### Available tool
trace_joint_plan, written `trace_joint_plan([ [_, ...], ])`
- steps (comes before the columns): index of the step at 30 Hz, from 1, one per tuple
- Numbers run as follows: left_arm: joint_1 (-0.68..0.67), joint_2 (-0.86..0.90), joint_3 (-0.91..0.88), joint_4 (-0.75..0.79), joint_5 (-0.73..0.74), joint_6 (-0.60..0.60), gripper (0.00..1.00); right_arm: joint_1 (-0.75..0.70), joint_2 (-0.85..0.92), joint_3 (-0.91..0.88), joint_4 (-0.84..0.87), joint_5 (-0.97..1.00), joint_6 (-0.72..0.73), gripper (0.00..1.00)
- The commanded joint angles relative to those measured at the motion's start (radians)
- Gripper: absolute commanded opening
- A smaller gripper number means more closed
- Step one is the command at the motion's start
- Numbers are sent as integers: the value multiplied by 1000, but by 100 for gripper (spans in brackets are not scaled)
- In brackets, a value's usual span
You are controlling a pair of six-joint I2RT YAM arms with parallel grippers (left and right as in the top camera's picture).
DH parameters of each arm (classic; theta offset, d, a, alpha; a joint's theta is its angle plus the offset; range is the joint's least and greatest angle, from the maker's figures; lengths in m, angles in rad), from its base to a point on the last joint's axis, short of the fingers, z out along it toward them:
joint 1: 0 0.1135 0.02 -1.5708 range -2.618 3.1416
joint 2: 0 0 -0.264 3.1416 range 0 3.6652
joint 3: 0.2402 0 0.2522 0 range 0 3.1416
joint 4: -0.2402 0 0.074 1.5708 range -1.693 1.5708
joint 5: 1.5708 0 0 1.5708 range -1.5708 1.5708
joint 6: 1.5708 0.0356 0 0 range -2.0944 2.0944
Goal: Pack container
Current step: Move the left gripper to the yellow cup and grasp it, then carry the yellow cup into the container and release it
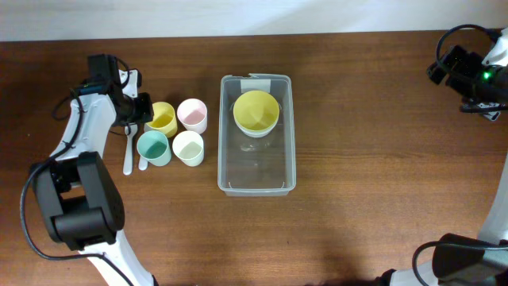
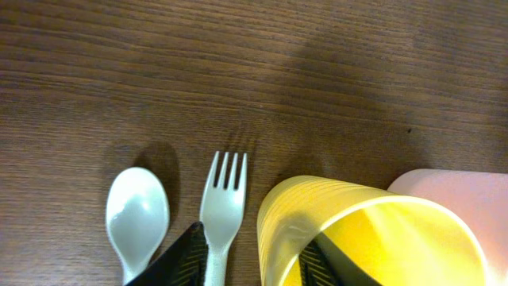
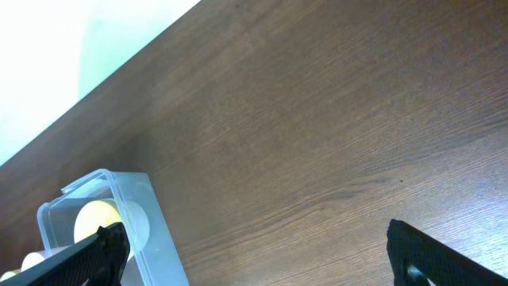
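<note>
The left arm rises from its base at the near left and bends rightward, and the left gripper points down with its fingers parted. The right arm sits at the far right edge. The right gripper is spread wide, angled down over the table.

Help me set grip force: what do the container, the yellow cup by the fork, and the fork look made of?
Container: clear glossy plastic; the wooden table shows through its floor. Yellow cup: plastic, smooth with faint horizontal ridges, light glowing through its wall. Fork: probably off-white plastic, slightly glossy, moulded in one piece; the look alone can't confirm it.
</note>
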Motion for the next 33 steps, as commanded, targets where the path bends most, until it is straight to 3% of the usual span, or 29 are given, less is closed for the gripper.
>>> trace_joint_plan([
  [1, 2, 30, 16, 3, 29, 4, 33, -3, 2, 8, 0, -2, 6, 99],
  [9, -4, 32, 16, 4, 51, 4, 6, -3, 2, 8, 0, -2, 6, 99],
  [12, -1, 31, 26, 5, 51, 4, 1, -3, 2, 8, 0, -2, 6, 99],
  [21, 0, -18, 237, -92, 51, 4, 1, -3, 2, 8, 0, -2, 6, 99],
  [27, -55, -116, 417, -341, 63, -8, 1, -3, 2, 8, 0, -2, 6, 99],
  [33, -218, -179, 420, -552, 108, -8, 1, -3, 2, 8, 0, -2, 5, 99],
])
